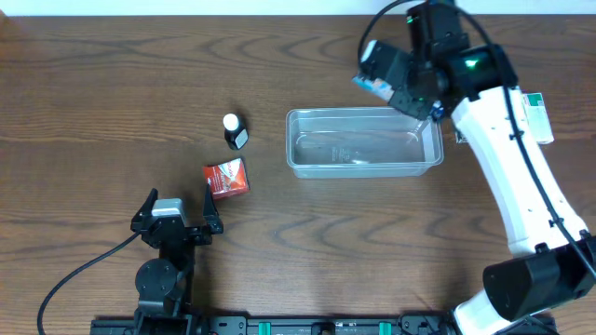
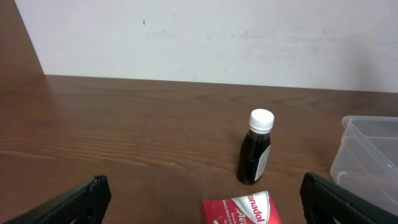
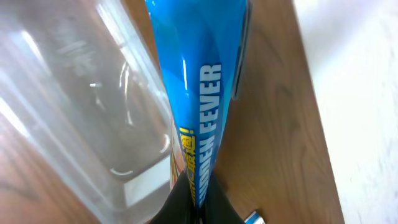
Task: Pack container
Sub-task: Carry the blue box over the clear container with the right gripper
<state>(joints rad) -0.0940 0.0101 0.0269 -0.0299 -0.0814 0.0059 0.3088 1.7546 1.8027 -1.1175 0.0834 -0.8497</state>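
Observation:
The clear plastic container [image 1: 363, 141] lies at mid table, with nothing in it; its corner shows in the left wrist view [image 2: 367, 149] and its wall in the right wrist view [image 3: 81, 118]. My right gripper [image 1: 400, 79] is shut on a blue packet [image 1: 374, 84], [image 3: 202, 74] and holds it above the container's far right rim. A small dark bottle with a white cap [image 1: 233, 130], [image 2: 256, 148] and a red box [image 1: 226, 177], [image 2: 242, 210] sit left of the container. My left gripper [image 1: 177, 212], [image 2: 199, 199] is open, just short of the red box.
A white wall stands behind the table's far edge in the left wrist view. A small green-and-white object [image 1: 460, 136] lies on the table right of the container. Bare wood lies at the left and front.

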